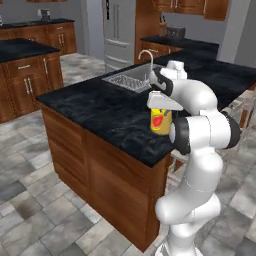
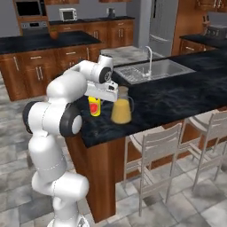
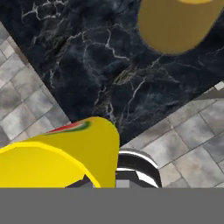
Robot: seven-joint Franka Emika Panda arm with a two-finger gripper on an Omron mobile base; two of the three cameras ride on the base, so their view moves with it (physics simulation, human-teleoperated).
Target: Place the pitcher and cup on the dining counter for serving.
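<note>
The yellow cup [image 1: 161, 121] with a red mark hangs upright under my gripper [image 1: 161, 107], which is shut on its rim. It is low over the near end of the black dining counter [image 1: 100, 107], and I cannot tell whether its base touches. From the right, the cup [image 2: 94, 106] is just left of the pitcher [image 2: 121, 106], which stands on the dining counter [image 2: 177, 93] with orange liquid inside. In the hand view the cup [image 3: 65, 157] sits close at the bottom and the pitcher [image 3: 177, 26] at the top, with dining counter [image 3: 96, 65] between. My fingertips show on both sides of the cup's wall.
A steel sink [image 2: 153, 71] with a faucet [image 2: 149, 55] lies farther along the counter. Two pale chairs [image 2: 155, 150] stand at the counter's right side. A separate black-topped island [image 1: 20, 50] stands to the left across a tiled floor [image 1: 35, 210].
</note>
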